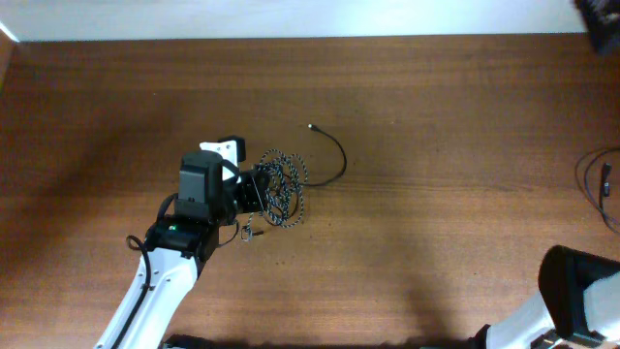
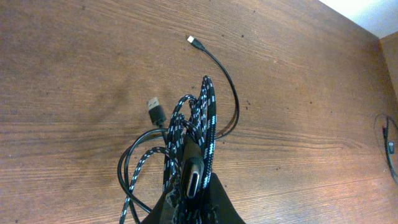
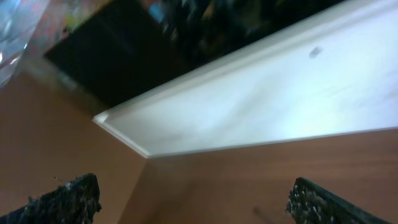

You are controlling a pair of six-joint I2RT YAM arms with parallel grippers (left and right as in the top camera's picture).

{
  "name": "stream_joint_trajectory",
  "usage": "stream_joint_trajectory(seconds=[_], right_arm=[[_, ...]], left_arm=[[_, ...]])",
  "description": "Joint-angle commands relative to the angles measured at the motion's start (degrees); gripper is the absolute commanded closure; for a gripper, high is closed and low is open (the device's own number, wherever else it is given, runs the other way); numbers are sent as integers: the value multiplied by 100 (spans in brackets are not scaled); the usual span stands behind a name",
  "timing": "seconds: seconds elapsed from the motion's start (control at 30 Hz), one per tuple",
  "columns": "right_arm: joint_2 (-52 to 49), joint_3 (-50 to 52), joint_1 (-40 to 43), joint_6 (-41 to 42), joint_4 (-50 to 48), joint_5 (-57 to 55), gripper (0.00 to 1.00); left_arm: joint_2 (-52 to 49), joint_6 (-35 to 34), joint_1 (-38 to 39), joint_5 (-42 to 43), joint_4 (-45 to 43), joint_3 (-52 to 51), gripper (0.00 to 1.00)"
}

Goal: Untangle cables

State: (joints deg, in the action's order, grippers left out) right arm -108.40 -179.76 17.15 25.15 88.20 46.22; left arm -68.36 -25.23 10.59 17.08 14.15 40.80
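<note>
Overhead: left hand point(image 1: 258, 191) pinches tangled cable bundle point(image 1: 284, 189), likely lifting it off tabletop point(image 1: 436, 242) so loops loosen; right hand point(image 3: 193, 200) spread, moving fast off to the side.

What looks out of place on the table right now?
Nothing spilled or damaged. The knotted bundle of black-and-white braided cable is clamped in the left gripper, one thin smooth black cable trailing out. The odd item: another dark cable lies alone, far off at the overhead view's right edge.
</note>
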Motion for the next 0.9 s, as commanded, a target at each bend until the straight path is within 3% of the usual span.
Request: stream_joint_trajectory(seconds=[0.0, 0.07, 0.17, 0.2, 0.3, 0.37, 0.4, 0.47, 0.5, 0.53, 0.57, 0.6, 0.63, 0.67, 0.77, 0.8, 0.83, 0.87], right_arm=[[-531, -13, -890, -745, 920, -63, 1], [-879, 623, -1764, -1169, 909, -55, 1], [-914, 2664, -2627, -1447, 911, -490, 1], [-911, 3296, -2732, -1447, 911, -492, 1], [-907, 3960, -2826, -1593, 914, -485, 1], [-907, 3985, -3241, -1596, 911, -492, 0], [-909, 3985, -3493, -1593, 868, -492, 17], [-909, 3985, -3853, -1567, 737, -490, 55], [-909, 3985, -3965, -1388, 647, -496, 59], [-909, 3985, -4039, -1266, 542, -492, 60], [-909, 3985, -4050, -1268, 542, -505, 64], [-909, 3985, -4050, -1268, 542, -595, 63], [-909, 3985, -4050, -1270, 542, -831, 84], [-909, 3985, -4050, -1270, 540, -883, 96], [-909, 3985, -4081, -1058, 551, -879, 95], [-911, 3985, -4181, -544, 531, -887, 78], [-916, 3985, -4334, -166, 433, -1008, 78], [-920, 3989, -4446, 205, 398, -1176, 78]], left_arm=[[46, -1062, 17, 529, -597, 37, 100], [46, -1060, 17, 1814, -2653, 37, 100], [48, -1060, 11, 2426, -4352, 37, 98], [48, -1060, 11, 2404, -4472, 37, 98], [46, -1204, -52, 1600, -4500, 37, 100], [46, -2153, -52, 487, -4496, 37, 100], [46, -2940, -52, 114, -4496, 37, 100], [46, -3523, -52, -63, -4494, 37, 97], [46, -3713, -52, -96, -4483, 37, 100], [46, -4616, -52, -442, -4212, 37, 100], [46, -5029, -52, -557, -3858, 37, 100], [46, -5154, -52, -544, -3683, 37, 100], [46, -5152, -52, -531, -3425, 37, 100], [46, -5152, -52, -533, -3283, 37, 99], [46, -5152, -52, -428, -3289, 37, 88], [46, -5152, -52, -472, -3289, 37, 91], [46, -5154, -52, -605, -3289, 37, 100], [46, -5219, -52, -605, -3292, 37, 100]])
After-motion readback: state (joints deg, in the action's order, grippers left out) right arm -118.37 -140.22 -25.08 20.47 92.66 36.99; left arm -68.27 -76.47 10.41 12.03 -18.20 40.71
